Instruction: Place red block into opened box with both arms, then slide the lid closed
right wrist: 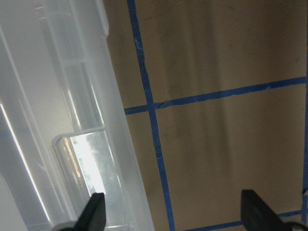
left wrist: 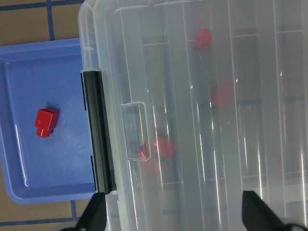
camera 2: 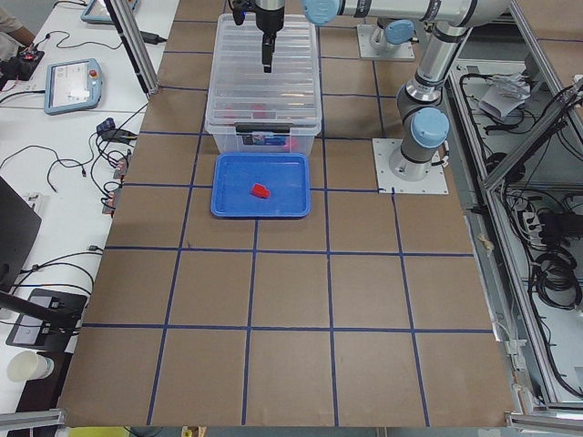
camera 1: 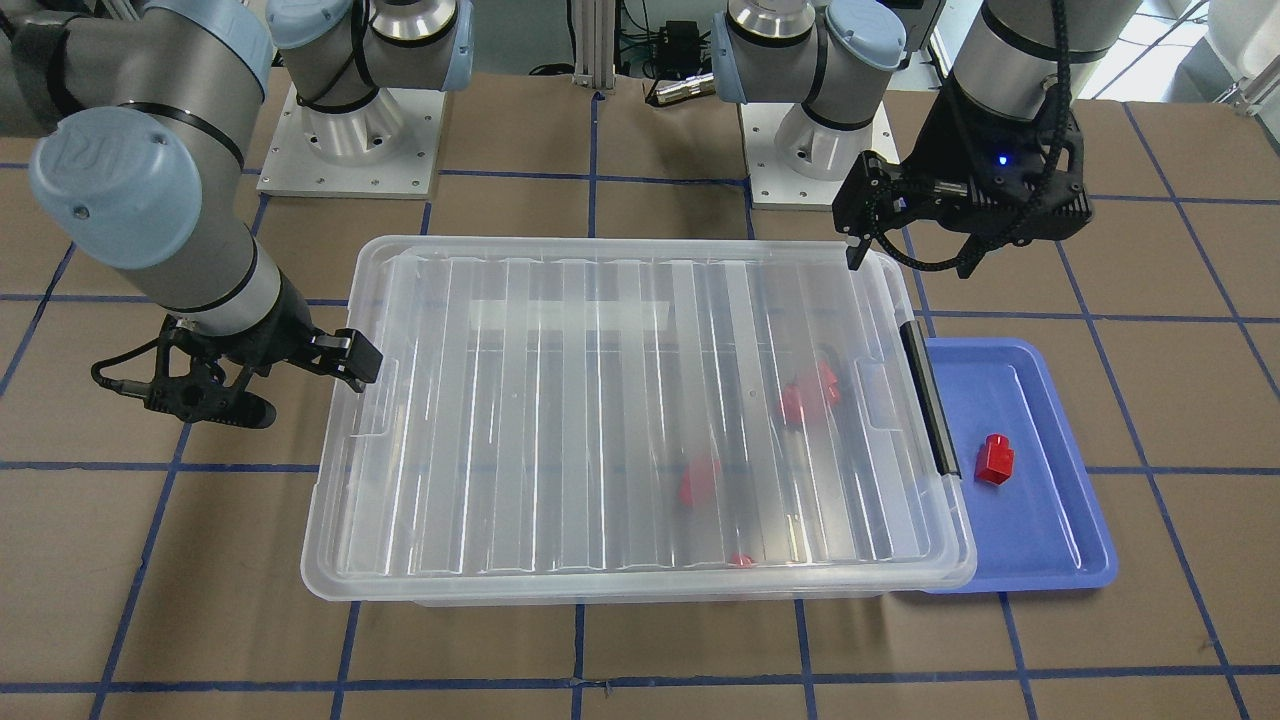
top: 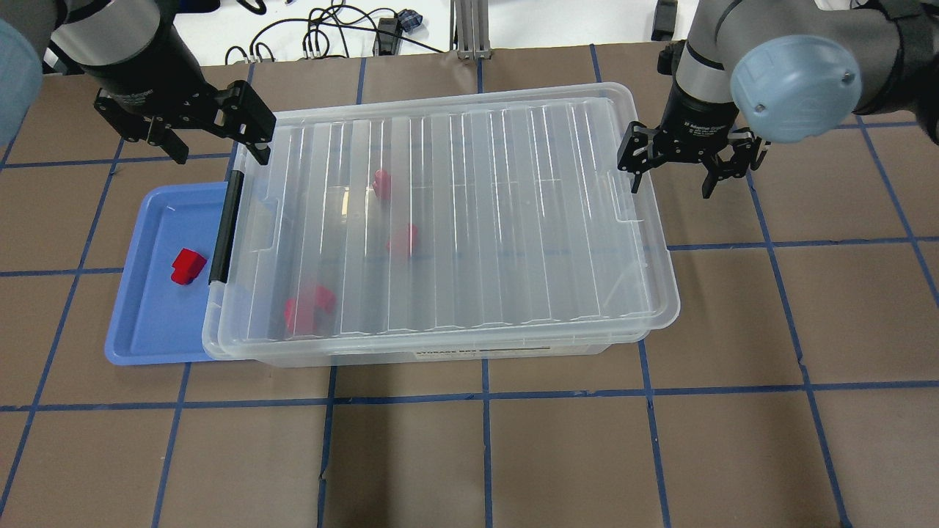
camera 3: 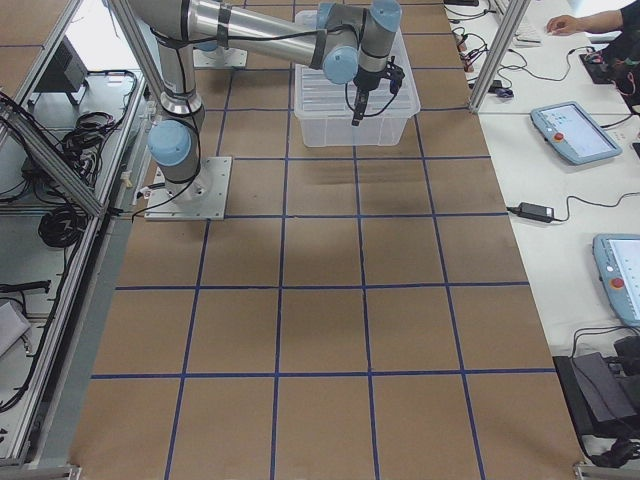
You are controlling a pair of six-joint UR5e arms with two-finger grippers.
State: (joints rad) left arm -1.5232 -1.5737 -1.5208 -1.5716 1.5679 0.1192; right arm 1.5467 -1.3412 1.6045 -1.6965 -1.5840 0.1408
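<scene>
A clear box point(top: 440, 353) sits nearest, its ribbed lid point(top: 469, 220) covering it, red blocks point(top: 309, 306) blurred inside. One red block point(top: 188, 265) lies in the blue tray point(top: 139, 330) beside the handle point(top: 226, 227). Left gripper point(top: 220, 149) and right gripper point(top: 673, 185) hover spread, empty. The block looks light, hard, slick: pinch its flat sides.

Bright, even overhead light; white glare streaks along the lid's point(top: 469, 220) ribs (blocks beneath look hazy), shadows soft, wrist views slightly blurred.
</scene>
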